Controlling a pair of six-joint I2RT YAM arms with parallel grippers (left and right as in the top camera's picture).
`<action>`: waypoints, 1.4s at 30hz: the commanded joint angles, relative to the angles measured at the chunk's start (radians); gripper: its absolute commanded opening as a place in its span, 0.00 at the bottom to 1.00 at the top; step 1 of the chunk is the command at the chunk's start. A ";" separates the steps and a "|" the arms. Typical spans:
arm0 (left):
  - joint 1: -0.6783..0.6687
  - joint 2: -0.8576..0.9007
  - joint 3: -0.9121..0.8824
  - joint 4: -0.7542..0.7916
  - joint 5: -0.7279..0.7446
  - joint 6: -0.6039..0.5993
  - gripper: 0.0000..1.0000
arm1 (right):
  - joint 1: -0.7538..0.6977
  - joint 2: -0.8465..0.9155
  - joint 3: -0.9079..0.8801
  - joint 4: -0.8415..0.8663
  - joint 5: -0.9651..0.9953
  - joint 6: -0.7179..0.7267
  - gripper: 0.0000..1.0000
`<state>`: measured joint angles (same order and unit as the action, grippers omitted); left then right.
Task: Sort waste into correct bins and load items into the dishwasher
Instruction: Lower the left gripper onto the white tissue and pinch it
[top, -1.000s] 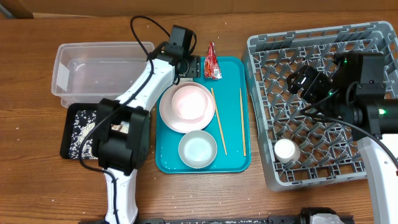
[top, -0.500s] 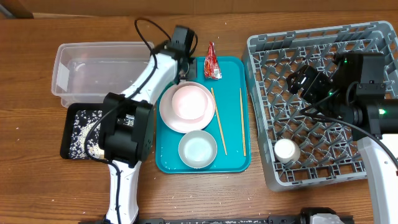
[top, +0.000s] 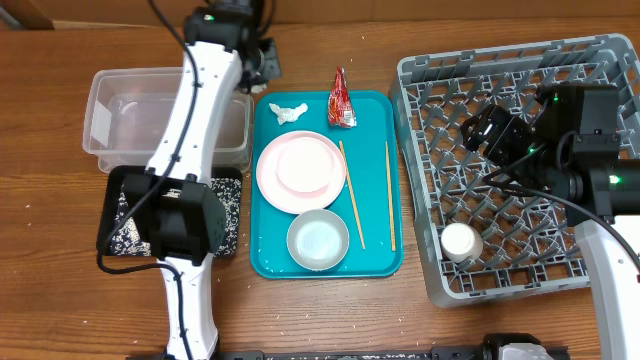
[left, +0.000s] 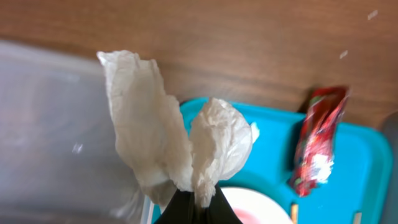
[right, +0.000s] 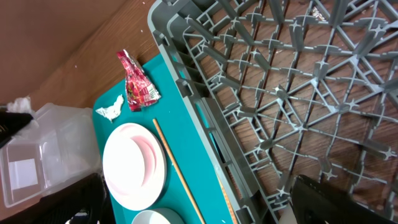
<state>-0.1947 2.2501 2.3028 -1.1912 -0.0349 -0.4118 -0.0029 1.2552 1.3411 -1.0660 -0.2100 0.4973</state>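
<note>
At the table's back edge, beside the clear tub (top: 150, 72) | your left gripper (left: 193, 210) is pinched tight on the crumpled white tissue (left: 144, 124), which hangs over the tub rim and the teal tray (top: 372, 200) corner | red wrapper (top: 342, 102) lies across the tray's far rim | right gripper (top: 485, 128) is spread wide, holding nothing, over the grey rack (top: 520, 250) | brown wood-grain table (top: 60, 280).

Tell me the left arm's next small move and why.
Probably open the left gripper now. It is shut on the white tissue, and the wrist view shows it hanging over the tub's edge and the teal tray.
</note>
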 joint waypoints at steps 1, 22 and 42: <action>-0.018 0.006 0.005 0.043 0.166 0.106 0.12 | 0.006 -0.002 0.013 0.005 -0.001 0.000 0.98; -0.114 0.225 -0.106 0.162 -0.002 0.064 0.59 | 0.005 -0.002 0.013 -0.016 0.000 0.001 0.98; -0.116 0.268 -0.116 0.196 0.108 0.076 0.04 | 0.006 -0.002 0.013 -0.014 0.014 0.001 0.98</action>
<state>-0.3061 2.5057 2.1807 -0.9928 -0.0071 -0.3370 -0.0029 1.2552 1.3411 -1.0855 -0.2043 0.4973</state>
